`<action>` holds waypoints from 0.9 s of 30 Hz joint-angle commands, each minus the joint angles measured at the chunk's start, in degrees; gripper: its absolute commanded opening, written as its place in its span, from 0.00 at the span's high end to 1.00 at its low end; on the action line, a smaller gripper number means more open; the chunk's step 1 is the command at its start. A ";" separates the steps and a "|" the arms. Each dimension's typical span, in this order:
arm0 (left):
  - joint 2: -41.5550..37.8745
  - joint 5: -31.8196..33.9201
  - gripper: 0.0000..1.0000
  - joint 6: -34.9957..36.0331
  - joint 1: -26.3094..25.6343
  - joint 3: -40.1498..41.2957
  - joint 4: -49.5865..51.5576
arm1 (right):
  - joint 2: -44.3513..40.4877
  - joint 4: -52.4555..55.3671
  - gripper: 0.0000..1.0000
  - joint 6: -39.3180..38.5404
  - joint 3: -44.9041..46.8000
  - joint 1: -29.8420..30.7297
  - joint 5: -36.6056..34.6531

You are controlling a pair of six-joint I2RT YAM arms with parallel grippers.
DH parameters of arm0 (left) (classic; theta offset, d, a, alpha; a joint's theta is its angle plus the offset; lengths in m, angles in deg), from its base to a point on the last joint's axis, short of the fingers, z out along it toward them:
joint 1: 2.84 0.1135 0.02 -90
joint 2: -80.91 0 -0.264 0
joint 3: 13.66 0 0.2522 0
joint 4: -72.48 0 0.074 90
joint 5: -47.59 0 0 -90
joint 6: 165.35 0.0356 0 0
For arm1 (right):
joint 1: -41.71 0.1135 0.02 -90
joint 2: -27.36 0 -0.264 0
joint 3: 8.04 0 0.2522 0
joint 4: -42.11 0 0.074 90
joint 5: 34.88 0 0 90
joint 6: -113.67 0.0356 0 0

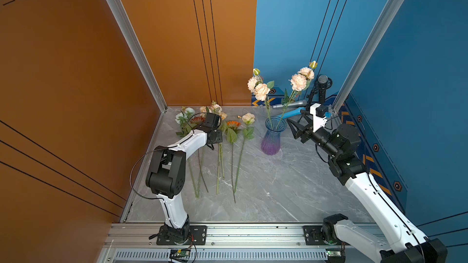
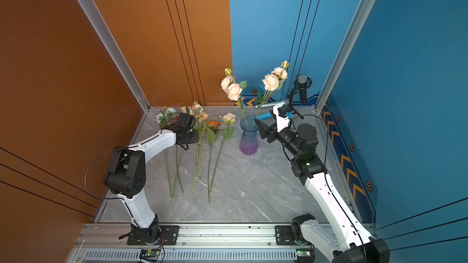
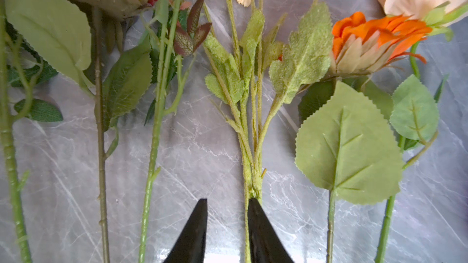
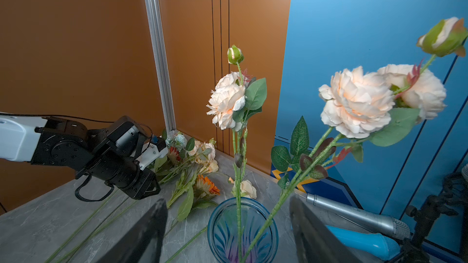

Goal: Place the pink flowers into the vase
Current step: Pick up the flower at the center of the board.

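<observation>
Left end effector (image 3: 228, 199) parted beside fuzzy stem (image 3: 249, 163), big leaf (image 3: 347, 148).

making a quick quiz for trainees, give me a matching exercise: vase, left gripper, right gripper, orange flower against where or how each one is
Things:
1 vase
2 left gripper
3 right gripper
4 orange flower

Places and states:
a lies flat on the table
b open wide, empty, next to the vase
c upright, two pink stems in it
d low over the loose stems, jaws a little apart

Pairs: 1-c; 2-d; 3-b; 4-a
</observation>
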 commanded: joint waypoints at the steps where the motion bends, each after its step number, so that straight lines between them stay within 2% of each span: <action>1: 1.68 -0.55 0.68 -0.15 0.65 0.36 0.79 | -0.28 0.44 0.23 -0.14 0.22 -0.50 -0.14; 4: 1.59 1.17 0.59 -1.24 1.09 1.26 0.61 | -0.43 0.44 0.23 -0.14 0.23 -0.50 -0.15; 9: 2.61 5.55 0.54 -0.62 1.11 0.84 0.42 | 0.06 0.40 0.23 0.11 0.17 -0.40 0.12; 13: 2.82 11.19 0.53 -0.71 0.94 0.57 0.47 | -0.04 -0.17 0.23 0.48 0.51 -0.32 -0.04; 27: 7.20 14.50 0.52 0.47 0.96 -1.87 0.52 | -0.36 0.79 0.23 0.21 0.43 -0.33 -0.23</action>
